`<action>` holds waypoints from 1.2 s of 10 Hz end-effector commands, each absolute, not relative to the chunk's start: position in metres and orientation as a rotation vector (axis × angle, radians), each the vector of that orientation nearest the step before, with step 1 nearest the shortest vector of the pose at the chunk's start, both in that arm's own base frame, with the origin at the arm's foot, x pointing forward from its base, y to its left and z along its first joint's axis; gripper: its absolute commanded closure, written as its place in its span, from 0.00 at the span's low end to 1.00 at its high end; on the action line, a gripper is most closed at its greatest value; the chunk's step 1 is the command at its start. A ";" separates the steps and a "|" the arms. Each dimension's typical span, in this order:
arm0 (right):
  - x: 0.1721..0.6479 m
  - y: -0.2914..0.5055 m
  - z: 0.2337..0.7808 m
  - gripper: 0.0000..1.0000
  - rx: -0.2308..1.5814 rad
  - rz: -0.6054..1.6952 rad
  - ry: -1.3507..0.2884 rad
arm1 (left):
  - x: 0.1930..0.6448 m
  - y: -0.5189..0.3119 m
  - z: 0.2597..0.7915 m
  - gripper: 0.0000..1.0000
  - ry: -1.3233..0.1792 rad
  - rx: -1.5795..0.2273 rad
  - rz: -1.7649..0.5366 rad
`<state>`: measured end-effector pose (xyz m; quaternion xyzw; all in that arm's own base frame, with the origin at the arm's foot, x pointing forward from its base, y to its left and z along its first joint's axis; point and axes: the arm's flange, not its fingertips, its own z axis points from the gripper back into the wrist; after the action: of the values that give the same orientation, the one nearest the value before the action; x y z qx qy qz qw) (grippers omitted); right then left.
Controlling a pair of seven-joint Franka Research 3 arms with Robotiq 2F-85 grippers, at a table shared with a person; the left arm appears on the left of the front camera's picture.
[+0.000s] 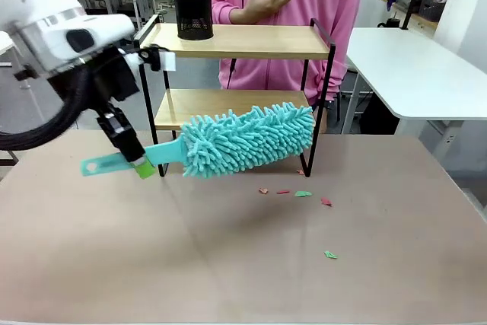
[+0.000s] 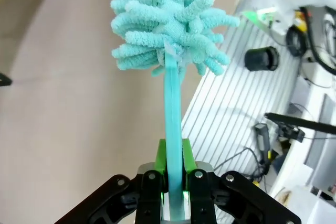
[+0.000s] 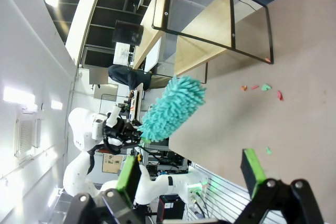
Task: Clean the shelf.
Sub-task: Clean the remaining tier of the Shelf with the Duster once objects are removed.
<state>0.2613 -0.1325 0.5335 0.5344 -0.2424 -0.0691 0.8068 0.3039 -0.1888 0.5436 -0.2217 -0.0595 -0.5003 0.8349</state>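
Observation:
The shelf (image 1: pixel 243 41) stands at the table's far side, two light wooden boards in a thin black frame; it also shows sideways in the right wrist view (image 3: pixel 210 30). My left gripper (image 1: pixel 135 159) is shut on the flat handle of a teal fluffy duster (image 1: pixel 247 140), held level in front of the lower board. In the left wrist view the green pads (image 2: pixel 163 161) clamp the handle and the duster head (image 2: pixel 168 19) points away. My right gripper (image 3: pixel 191 169) is open and empty, high above the table.
A black mesh cup (image 1: pixel 192 11) stands on the shelf's top board at the left. Small red and green scraps (image 1: pixel 303 194) lie on the brown table in front of the shelf. A person in pink (image 1: pixel 281 5) stands behind it. A white table (image 1: pixel 415 66) is at the right.

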 end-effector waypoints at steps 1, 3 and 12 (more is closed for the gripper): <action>0.264 -0.131 0.535 0.00 1.160 -0.128 -0.548 | 0.269 -0.133 0.572 0.88 -0.219 -0.574 -1.105; 0.264 -0.131 0.535 0.00 1.160 -0.128 -0.548 | 0.228 -0.075 0.593 1.00 -0.367 -0.552 -0.999; 0.264 -0.131 0.535 0.00 1.160 -0.128 -0.548 | 0.162 0.176 0.528 1.00 -0.711 -0.815 -0.058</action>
<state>0.2613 -0.1322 0.5336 0.5339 -0.2421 -0.0687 0.8072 0.1442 0.1914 0.5475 -0.3677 -0.3501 -0.0678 0.8588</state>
